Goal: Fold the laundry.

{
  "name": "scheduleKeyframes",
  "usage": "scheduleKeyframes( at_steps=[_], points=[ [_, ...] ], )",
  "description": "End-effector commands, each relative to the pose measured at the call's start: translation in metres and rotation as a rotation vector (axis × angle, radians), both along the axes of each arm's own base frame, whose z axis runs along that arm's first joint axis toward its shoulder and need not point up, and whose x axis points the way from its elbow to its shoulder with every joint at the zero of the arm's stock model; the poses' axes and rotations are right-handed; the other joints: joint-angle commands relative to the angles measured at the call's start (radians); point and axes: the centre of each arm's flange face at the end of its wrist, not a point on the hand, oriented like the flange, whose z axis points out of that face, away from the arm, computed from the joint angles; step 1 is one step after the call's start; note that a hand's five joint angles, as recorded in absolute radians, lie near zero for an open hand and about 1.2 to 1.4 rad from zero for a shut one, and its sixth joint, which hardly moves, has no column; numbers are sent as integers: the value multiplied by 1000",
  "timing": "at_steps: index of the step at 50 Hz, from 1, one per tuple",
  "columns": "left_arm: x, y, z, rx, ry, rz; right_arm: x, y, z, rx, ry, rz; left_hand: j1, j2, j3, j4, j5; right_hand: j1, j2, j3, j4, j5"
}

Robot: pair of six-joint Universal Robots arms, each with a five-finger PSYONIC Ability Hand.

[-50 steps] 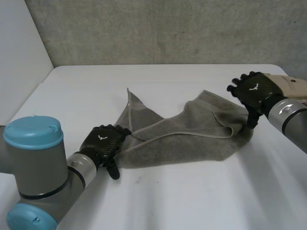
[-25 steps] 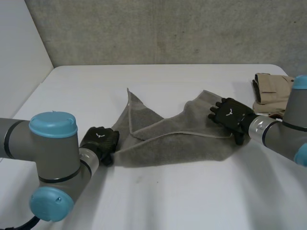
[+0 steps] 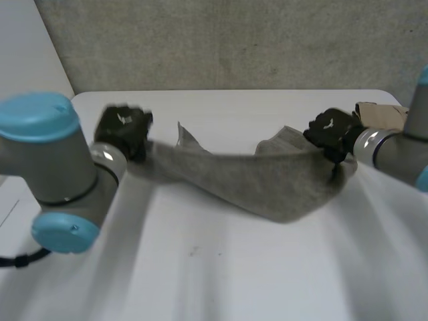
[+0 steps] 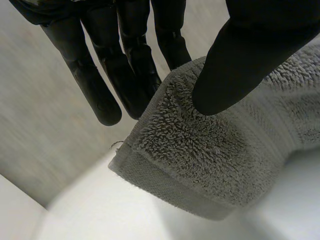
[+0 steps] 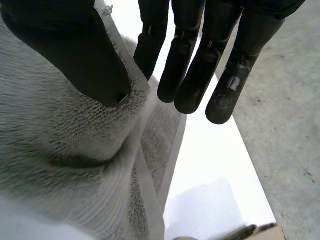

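Since half a second ago I have lifted both ends off the white table (image 3: 227, 274): my left hand (image 3: 124, 130) has climbed from about 8 o'clock on the tabletop to about 10 o'clock, my right hand (image 3: 331, 132) has come down a little near 2 o'clock, and the grey terry-cloth towel (image 3: 267, 184) that lay flat now hangs between them like a hammock. Nearest me its belly sags lowest, right of centre, and I cannot tell whether it brushes the table or just clears it. To do this well I judge I should keep both hands level, draw them apart until the sag goes, and only then lay the cloth down square; any slack will set a crooked crease. My left thumb presses a hemmed corner against my straight fingers, a firm pinch. My right thumb clamps the hemmed edge against the fingers behind it in the same way. The towel looks thick, looped and soft, with a flat woven band along the hem, and a loose corner stands up beyond the top edge around 11 o'clock. Farther off, at 2 o'clock, lies a folded beige garment (image 3: 382, 112).
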Motion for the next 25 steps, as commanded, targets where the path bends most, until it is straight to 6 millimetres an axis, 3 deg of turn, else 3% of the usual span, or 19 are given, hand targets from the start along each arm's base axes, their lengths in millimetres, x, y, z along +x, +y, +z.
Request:
scheduleKeyframes(
  at_steps=[1, 4, 7, 9, 10, 11, 14, 16, 19, 25],
  points=[
    [2, 4, 68, -237, 106, -7, -13, 64, 42, 296, -9, -28, 253, 202, 209, 199, 239, 407, 228, 214, 209, 237],
    [3, 8, 78, -283, 126, -11, -23, 114, 33, 539, 127, 28, 253, 202, 209, 199, 239, 407, 228, 214, 209, 237],
    [3, 11, 76, -283, 127, -14, -28, 135, 33, 557, 199, 115, 253, 202, 209, 199, 239, 407, 228, 214, 209, 237],
    [3, 12, 73, -275, 123, -16, -27, 131, 36, 488, 187, 105, 253, 202, 209, 199, 239, 374, 194, 181, 175, 203],
    [3, 13, 73, -273, 122, -17, -25, 123, 40, 428, 144, 68, 253, 202, 209, 199, 239, 129, -51, -64, -69, -42],
    [3, 13, 72, -271, 121, -17, -25, 118, 42, 400, 112, 41, 253, 202, 209, 199, 239, 39, -140, -154, -159, -131],
    [3, 14, 68, -260, 118, -19, -24, 91, 51, 316, -59, -75, 253, 202, 209, 199, 239, -128, -308, -321, -326, -299],
    [4, 15, 65, -251, 111, -19, -21, 85, 51, 308, -130, -101, 253, 202, 209, 199, 239, -146, -326, -339, -345, -317],
    [3, 17, 64, -247, 111, -22, -20, 85, 46, 321, -171, -120, 253, 202, 209, 199, 239, -173, -353, -366, -371, -344],
    [0, 19, 65, -249, 112, -33, -20, 98, 27, 340, -131, -91, 253, 202, 209, 199, 239, -478, -658, -671, -676, -649]
  ],
)
